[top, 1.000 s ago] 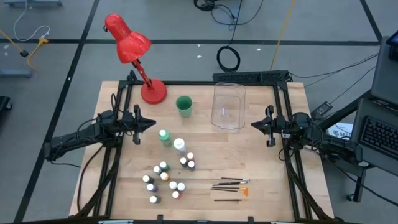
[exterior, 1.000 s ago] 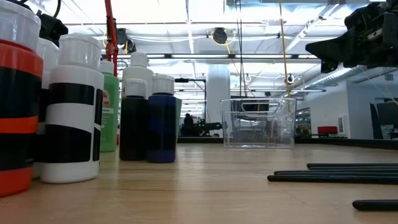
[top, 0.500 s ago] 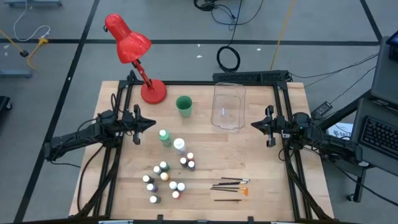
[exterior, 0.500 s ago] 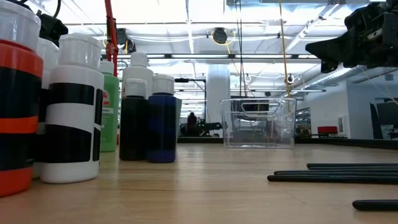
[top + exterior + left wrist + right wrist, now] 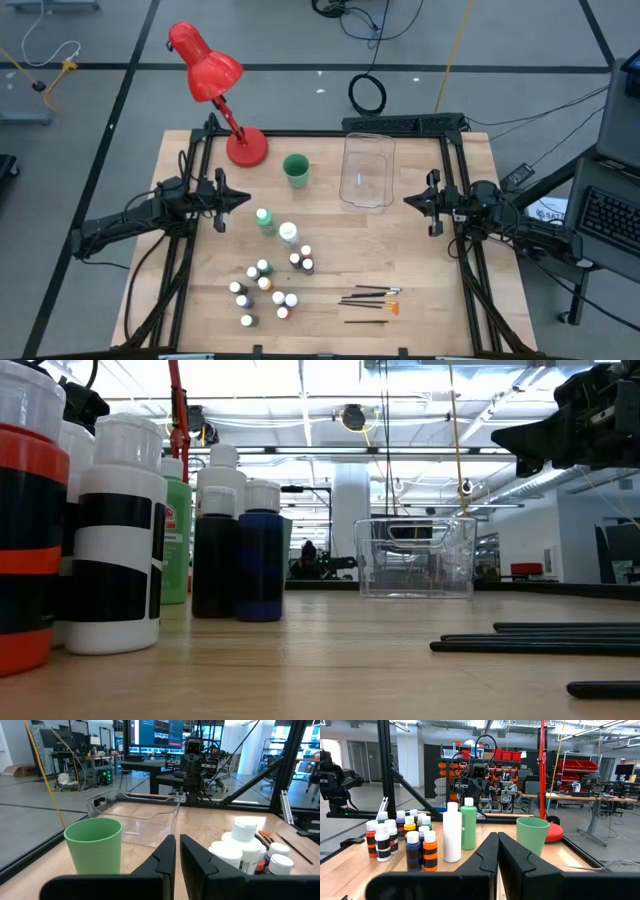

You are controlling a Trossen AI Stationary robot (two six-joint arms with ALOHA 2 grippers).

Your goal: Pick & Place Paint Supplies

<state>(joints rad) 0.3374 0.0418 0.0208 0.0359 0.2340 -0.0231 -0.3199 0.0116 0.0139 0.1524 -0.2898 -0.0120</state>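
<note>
Looking down on your bench [image 5: 420,250], you have both arms parked at its sides, nothing held. The left gripper [image 5: 240,198] hangs above the left edge, jaws drawn nearly together with only a thin slit between them in its wrist view. The right gripper [image 5: 410,199] hangs above the right edge, jaws likewise nearly closed.

The small paint bottles [image 5: 265,287] stand clustered at the front-left of the bench. The tall green bottle [image 5: 265,221] and the tall white bottle [image 5: 288,235] stand just beside each other, between that cluster and the green cup [image 5: 295,170]. The brushes [image 5: 368,300] lie flat at the front-right, well apart from the bottles, handles roughly parallel. The clear bin [image 5: 368,169] sits at the back, near the cup; a red lamp [image 5: 212,82] stands at the back-left corner
</note>
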